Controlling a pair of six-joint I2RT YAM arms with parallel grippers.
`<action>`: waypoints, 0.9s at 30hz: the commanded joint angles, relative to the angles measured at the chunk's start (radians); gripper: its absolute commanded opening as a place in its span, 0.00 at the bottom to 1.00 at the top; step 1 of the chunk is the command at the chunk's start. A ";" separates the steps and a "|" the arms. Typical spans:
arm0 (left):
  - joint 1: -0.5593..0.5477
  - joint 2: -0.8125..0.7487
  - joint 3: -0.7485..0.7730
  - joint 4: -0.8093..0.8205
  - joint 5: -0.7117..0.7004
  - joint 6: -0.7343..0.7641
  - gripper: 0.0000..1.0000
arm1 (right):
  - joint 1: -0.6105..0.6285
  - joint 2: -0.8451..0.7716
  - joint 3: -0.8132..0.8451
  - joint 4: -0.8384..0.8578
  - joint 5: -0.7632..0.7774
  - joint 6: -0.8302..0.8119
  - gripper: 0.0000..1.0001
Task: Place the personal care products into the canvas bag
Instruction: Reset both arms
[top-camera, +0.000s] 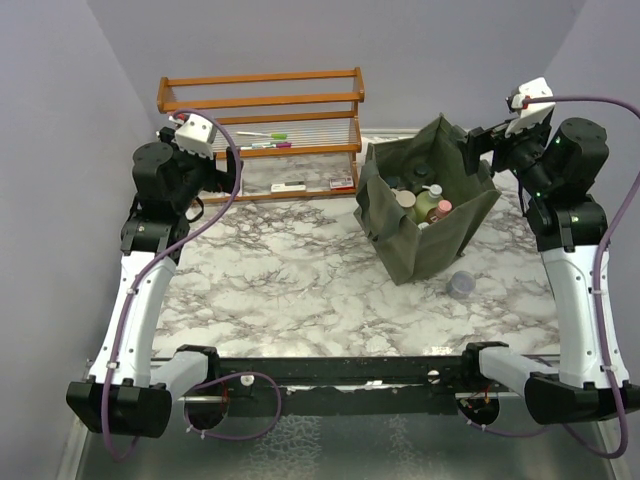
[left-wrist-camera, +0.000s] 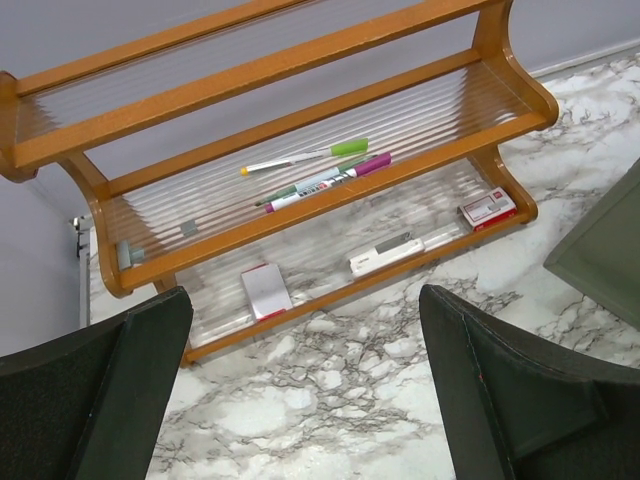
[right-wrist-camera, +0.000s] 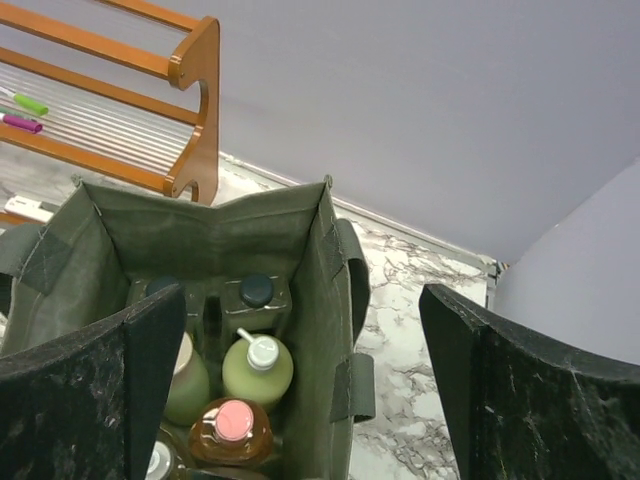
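Right gripper (right-wrist-camera: 300, 300) hangs wide open and empty over the bag (right-wrist-camera: 210, 215), where the bottles (right-wrist-camera: 258, 372) stand upright. Left gripper (left-wrist-camera: 305, 295), also open, faces the rack (left-wrist-camera: 300, 115), so packing's probably done.

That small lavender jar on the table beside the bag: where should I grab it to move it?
Grip the lavender jar across its round side wall, coming straight down from above. It looks low and squat on the marble table, so there's little side to catch from a low approach, and the canvas bag stands close behind it.
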 joint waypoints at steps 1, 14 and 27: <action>0.007 -0.045 0.014 -0.007 -0.029 0.030 0.99 | -0.003 -0.037 0.021 -0.060 0.019 -0.008 0.99; 0.018 -0.115 0.001 -0.033 -0.110 -0.010 0.99 | -0.003 -0.147 -0.026 -0.095 -0.003 -0.034 1.00; 0.040 -0.173 -0.013 -0.096 -0.095 -0.045 0.99 | -0.038 -0.211 -0.086 -0.112 -0.025 -0.049 0.99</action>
